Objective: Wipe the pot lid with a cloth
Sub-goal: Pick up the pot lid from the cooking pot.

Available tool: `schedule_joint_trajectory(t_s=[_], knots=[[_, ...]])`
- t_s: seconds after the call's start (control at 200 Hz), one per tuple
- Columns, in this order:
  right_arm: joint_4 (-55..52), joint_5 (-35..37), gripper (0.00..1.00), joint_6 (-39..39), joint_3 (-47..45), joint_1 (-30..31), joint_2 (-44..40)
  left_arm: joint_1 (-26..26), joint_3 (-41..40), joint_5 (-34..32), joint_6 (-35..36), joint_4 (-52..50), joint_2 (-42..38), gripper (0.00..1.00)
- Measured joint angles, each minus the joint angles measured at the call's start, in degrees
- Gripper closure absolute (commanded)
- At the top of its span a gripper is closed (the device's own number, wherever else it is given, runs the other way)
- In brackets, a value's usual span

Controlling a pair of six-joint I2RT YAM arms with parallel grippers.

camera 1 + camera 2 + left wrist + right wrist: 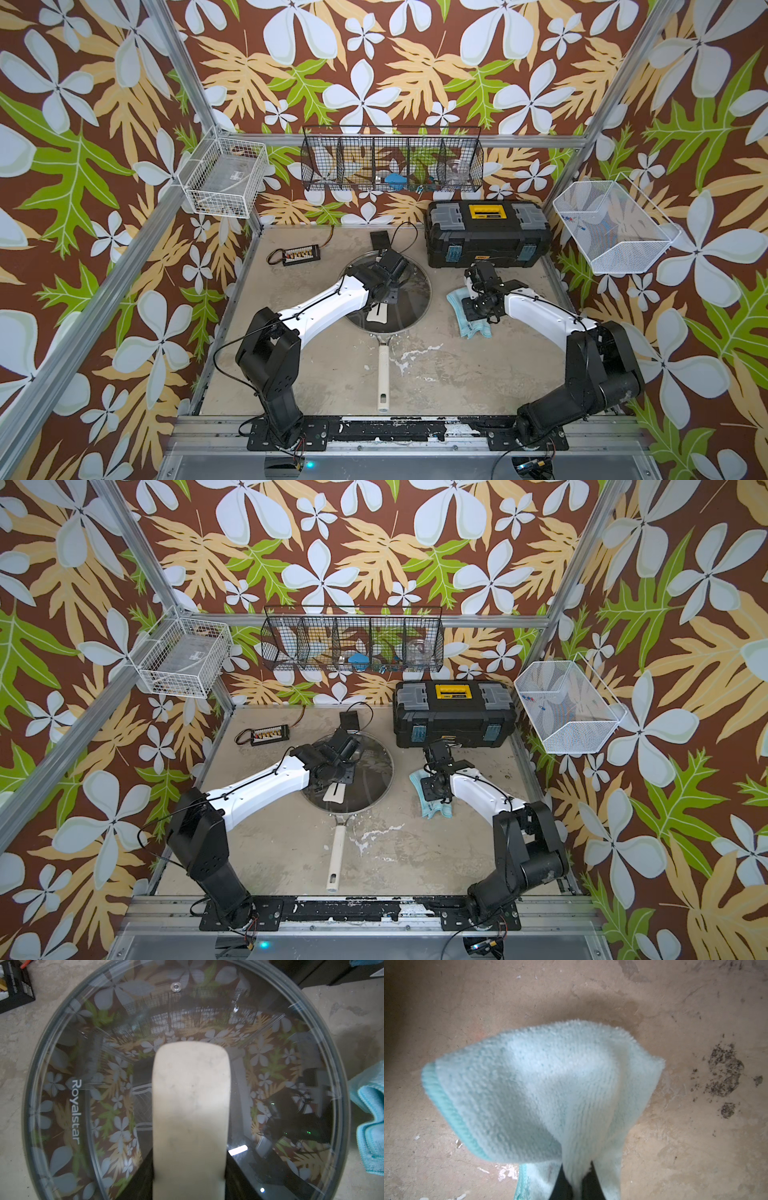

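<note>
The pot lid [409, 291] [374, 769] lies flat at the middle of the table, clear glass with a metal rim. Its cream bar handle [190, 1105] [377, 314] sticks out from under my left wrist. My left gripper [189, 1184] [380, 300] is shut on that handle, one dark finger on each side. The cloth [457, 298] [419, 780] [369, 1126], light blue and crumpled, lies on the table just right of the lid. My right gripper [576, 1186] [478, 311] is shut on a pinched fold of the cloth [550, 1084], which bulges up in front of it.
A long cream pan handle [382, 378] runs from under the lid toward the front edge. A black toolbox [486, 232] stands at the back right, close behind the right wrist. A small charger board [300, 254] lies back left. Wire baskets [392, 164] hang on the walls.
</note>
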Motion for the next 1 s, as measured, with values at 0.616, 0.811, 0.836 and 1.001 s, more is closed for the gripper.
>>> schedule_joint_trajectory(t_s=[0.616, 0.811, 0.836, 1.001], knots=[[-0.98, 0.28, 1.00, -0.20, 0.83, 0.04, -2.05, 0.13, 1.84, 0.37, -1.42, -7.17, -3.50, 1.00], [-0.76, 1.44, 1.00, -0.20, 0.92, 0.04, -5.53, 0.15, -0.07, -2.14, 1.84, -5.44, -10.34, 1.00], [-0.70, 1.53, 1.00, -0.20, 0.92, 0.04, -6.25, 0.15, -0.87, -2.40, 2.56, -4.61, -11.65, 1.00], [2.25, 0.79, 1.00, -0.66, -0.68, -0.66, -13.53, 0.28, -8.33, -1.57, 7.08, 2.84, -21.73, 1.00]])
